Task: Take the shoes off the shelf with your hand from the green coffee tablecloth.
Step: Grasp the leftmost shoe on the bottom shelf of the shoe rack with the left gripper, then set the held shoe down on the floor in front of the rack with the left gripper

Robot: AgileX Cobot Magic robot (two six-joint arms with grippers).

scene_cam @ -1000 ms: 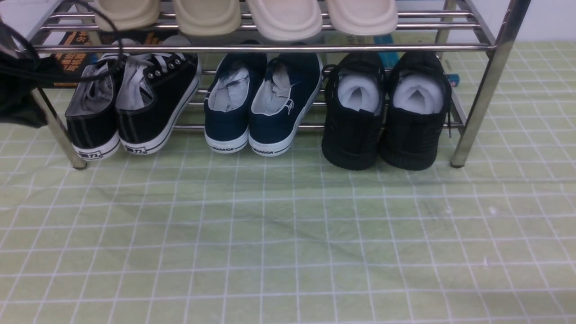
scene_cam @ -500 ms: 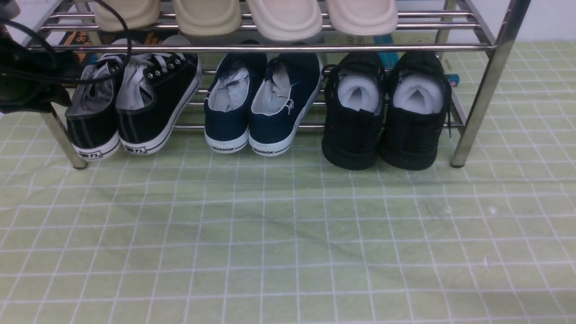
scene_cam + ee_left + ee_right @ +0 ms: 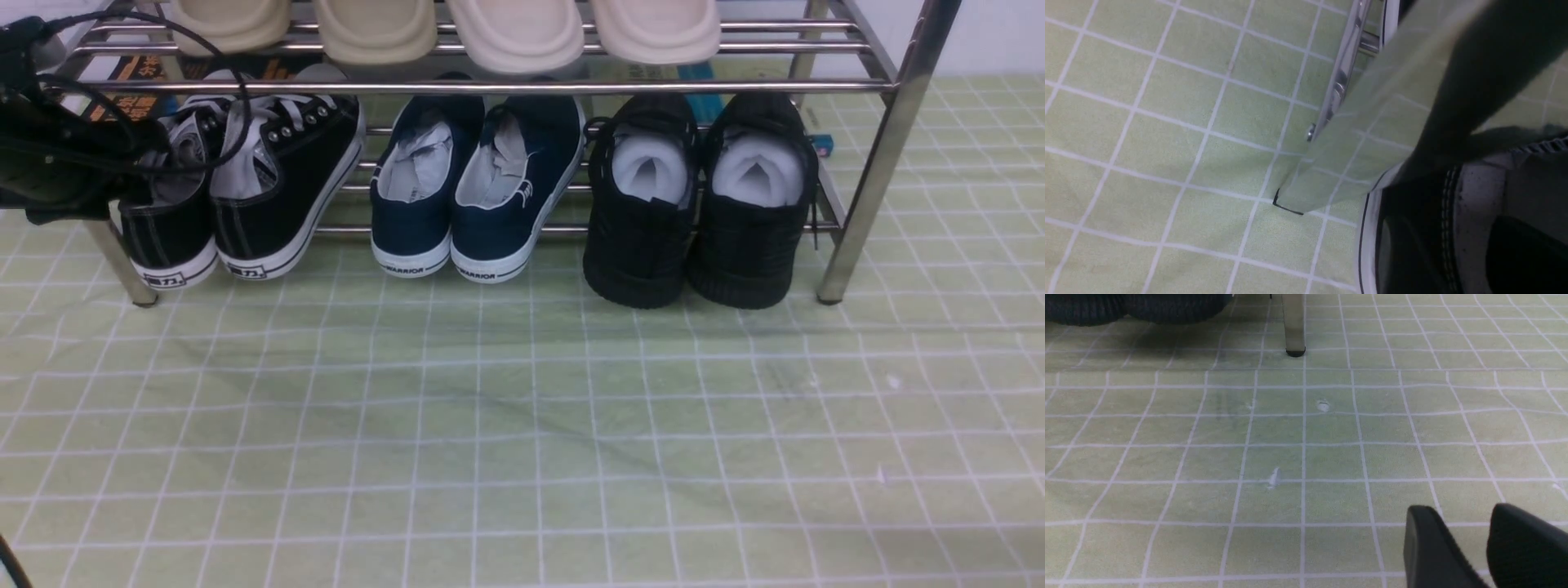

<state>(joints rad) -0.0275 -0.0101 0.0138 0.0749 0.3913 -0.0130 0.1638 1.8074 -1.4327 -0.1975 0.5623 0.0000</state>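
Pincer [image 3: 135,163] on left arm, jaws spread, straddles a heel of the shoes [image 3: 269,188] on the shelf [image 3: 490,86].

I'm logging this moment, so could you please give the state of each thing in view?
Black canvas sneakers: on the shelf's lower tier, not lifted.
Left gripper: open, straddling one sneaker's heel rim.
Right gripper: open, empty, over the tablecloth.
Navy slip-ons: on the lower tier, untouched.
Black knit shoes: lower tier, stuffed with paper.

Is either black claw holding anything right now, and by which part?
Nothing yet, it seems. The left gripper stands open around the collar of the left sneaker, not closed on it; the right gripper is empty.
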